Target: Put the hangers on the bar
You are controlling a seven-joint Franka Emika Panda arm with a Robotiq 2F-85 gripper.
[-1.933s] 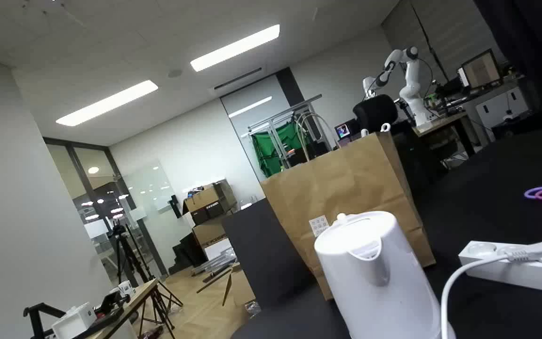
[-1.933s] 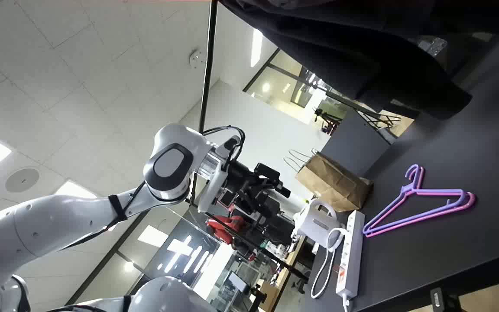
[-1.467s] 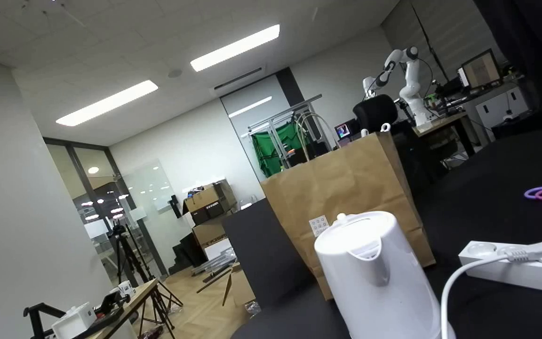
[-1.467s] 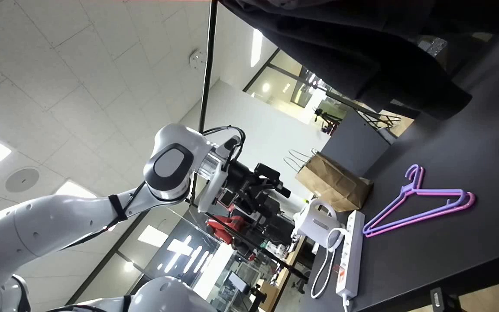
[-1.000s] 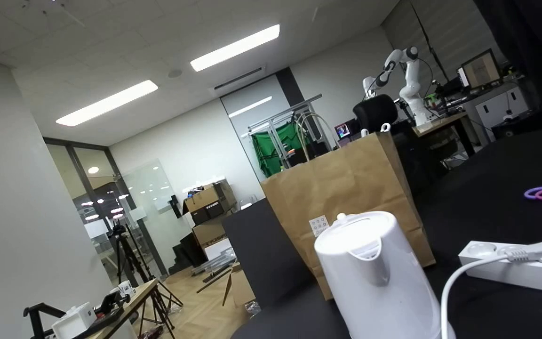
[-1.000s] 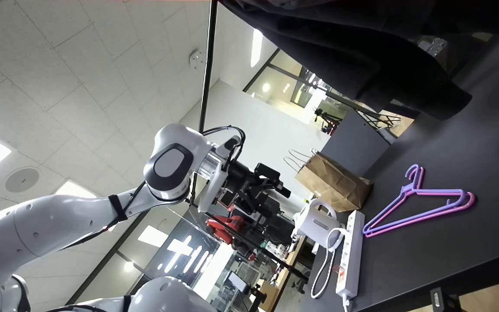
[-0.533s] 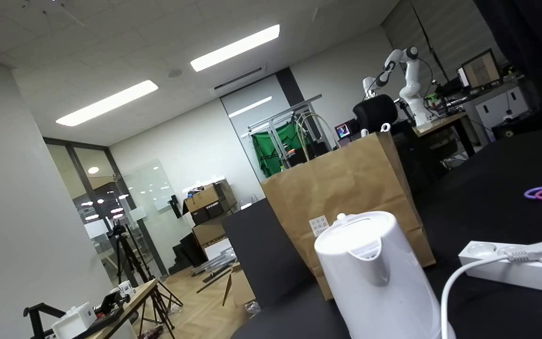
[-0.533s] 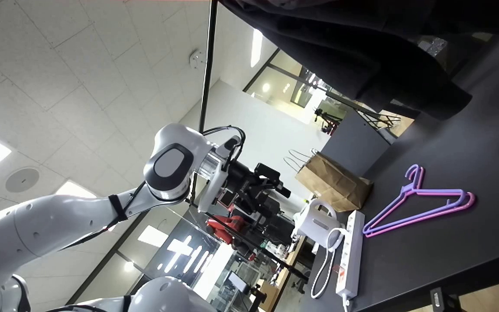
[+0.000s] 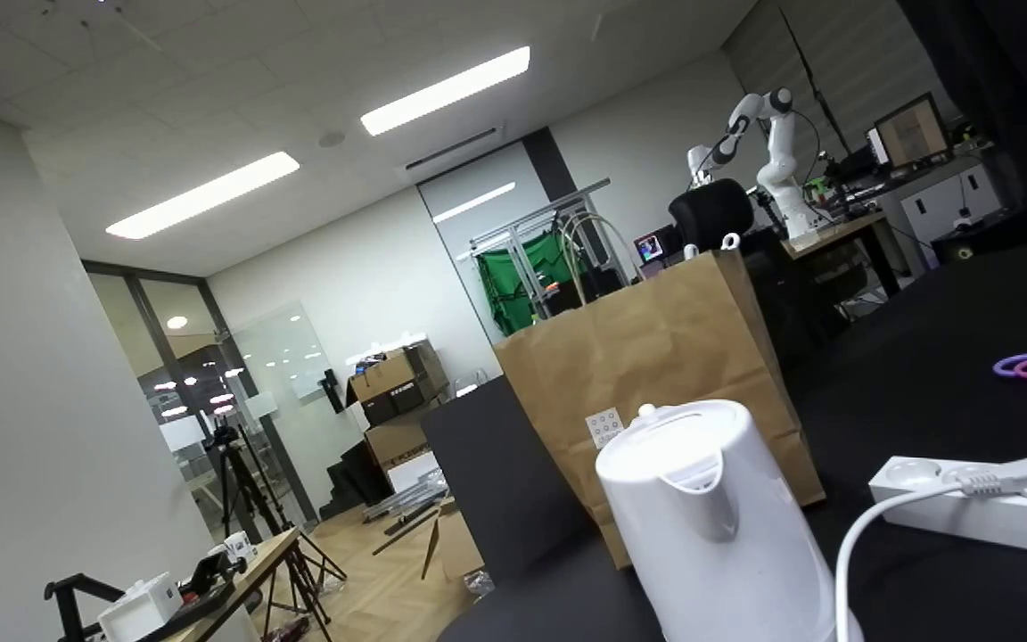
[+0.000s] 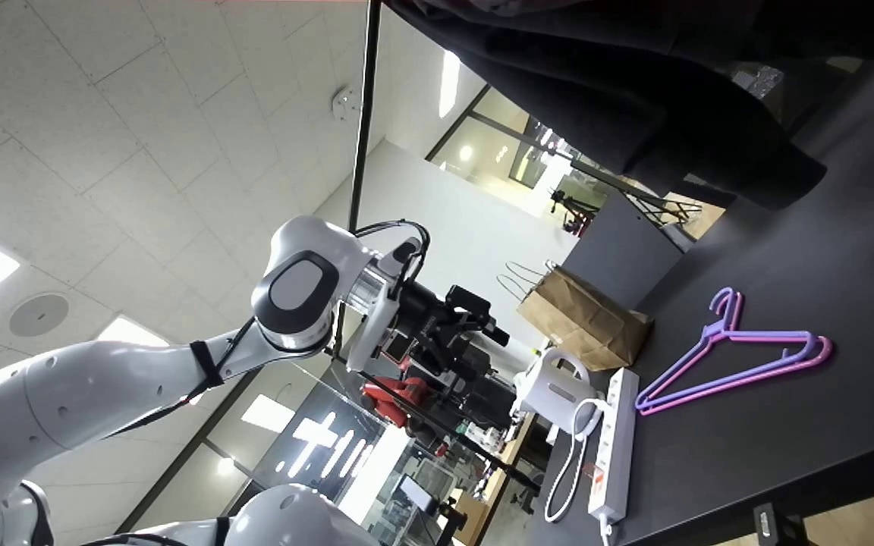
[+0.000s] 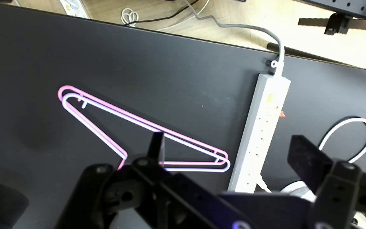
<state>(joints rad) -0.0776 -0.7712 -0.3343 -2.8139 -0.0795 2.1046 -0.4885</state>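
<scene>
Purple over pink, two thin hangers [image 10: 725, 382] lie flat and nearly aligned on the worktop [image 11: 170, 73], inward from the edge that one end of the white power strip [image 11: 260, 130] nearly reaches. Their nearest tip is just beside the power strip; a kettle [image 10: 558, 390] stands on its other side. The tool [image 11: 229, 143] hangs above the worktop, spread wide.

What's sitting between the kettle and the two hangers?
The white power strip, with the white cable plugged into it, lies between the kettle and the hangers, as an exterior view shows.
</scene>
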